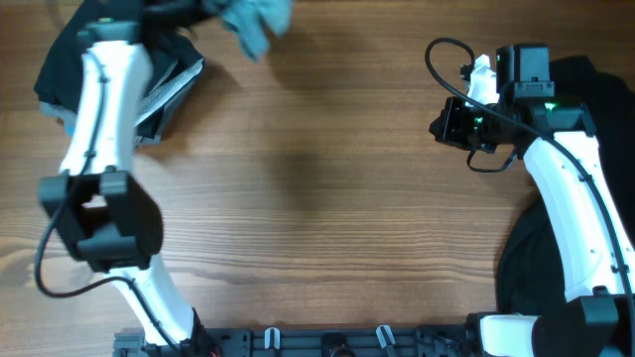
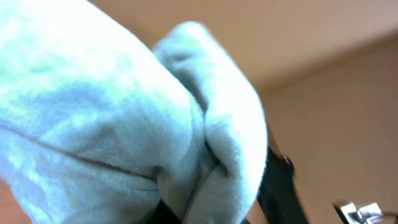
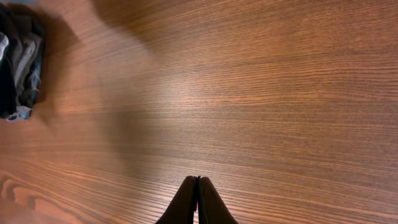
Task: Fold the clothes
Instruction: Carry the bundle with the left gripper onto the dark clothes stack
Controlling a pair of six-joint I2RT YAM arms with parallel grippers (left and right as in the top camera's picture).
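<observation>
The pale sky-blue T-shirt point(image 1: 256, 20) hangs bunched at the table's far edge, held up off the wood. My left gripper point(image 1: 206, 10) is shut on it at the top edge of the overhead view. In the left wrist view the blue cloth point(image 2: 124, 106) fills most of the frame, and only black bits of my fingers point(image 2: 277, 180) show beside it. My right gripper point(image 1: 448, 124) is shut and empty over bare wood at the right, and it also shows in the right wrist view point(image 3: 198, 182). A black garment point(image 1: 526, 263) lies under my right arm at the right edge.
A stack of folded dark and grey clothes point(image 1: 164, 94) sits at the far left under my left arm, and it also shows in the right wrist view point(image 3: 18, 62). The wooden table point(image 1: 317, 198) is bare in the middle. A black rail point(image 1: 327, 342) runs along the near edge.
</observation>
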